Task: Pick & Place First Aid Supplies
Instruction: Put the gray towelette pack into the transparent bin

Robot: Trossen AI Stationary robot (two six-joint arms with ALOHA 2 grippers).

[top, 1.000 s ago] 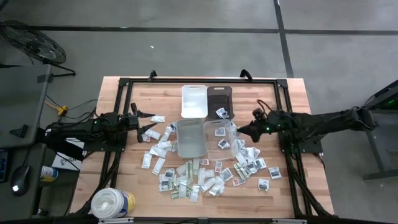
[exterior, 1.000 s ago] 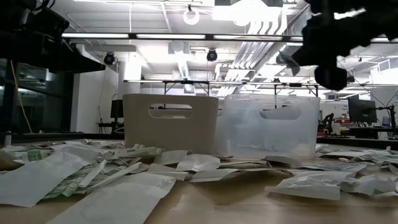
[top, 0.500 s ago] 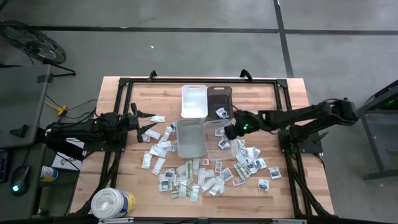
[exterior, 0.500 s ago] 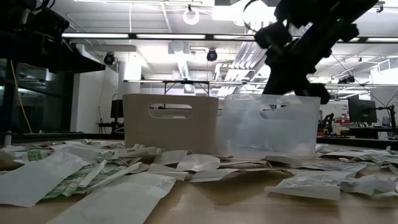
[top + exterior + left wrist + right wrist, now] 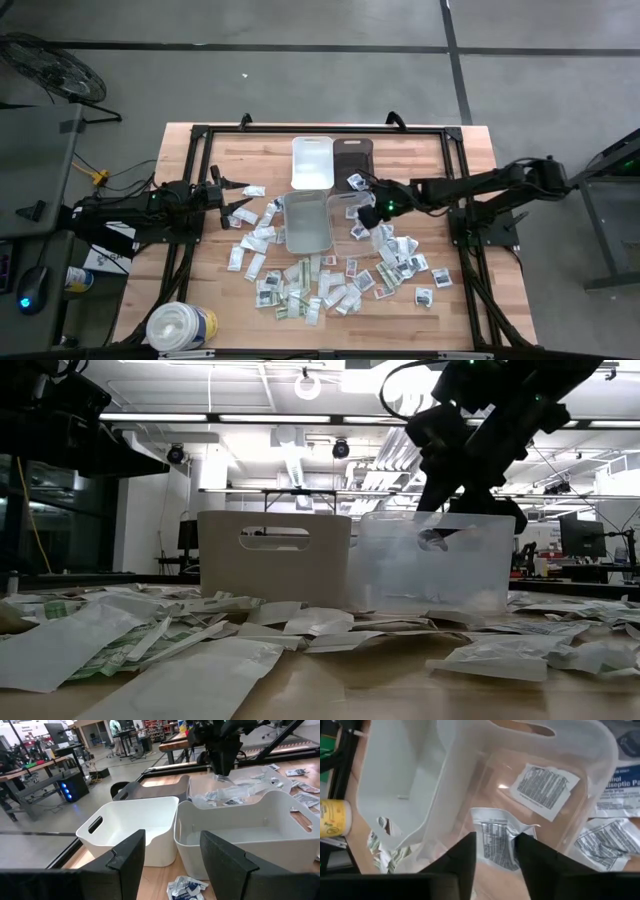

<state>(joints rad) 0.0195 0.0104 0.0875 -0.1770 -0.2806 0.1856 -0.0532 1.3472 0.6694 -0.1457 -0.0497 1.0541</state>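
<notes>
Many small white and greenish first aid packets (image 5: 320, 280) lie scattered flat on the wooden table. My right gripper (image 5: 368, 212) hangs open over the clear bin (image 5: 358, 222), slanting down, as the low view also shows it (image 5: 465, 510). A white printed packet (image 5: 496, 842) shows in the gap between its fingers, inside the bin beside another packet (image 5: 545, 785). My left gripper (image 5: 243, 196) waits open at the table's left, pointing level (image 5: 172, 850), with nothing in it. My right gripper stands open with its fingers (image 5: 462, 865) on either side of the packet's near end (image 5: 495, 860), coming from above at a slant. Whether a finger touches the packet I cannot tell.
A grey-white bin (image 5: 306, 220) stands left of the clear one; a white bin (image 5: 311, 162) and a dark bin (image 5: 352, 160) stand behind them. A big white tub (image 5: 182, 325) sits at the near left corner. Black frame rails (image 5: 200, 200) run along the table's sides.
My right gripper has swung from the table's right toward the left, out over the clear bin, dipping and tipping further downward. Once there it has opened. My left arm has kept still.
</notes>
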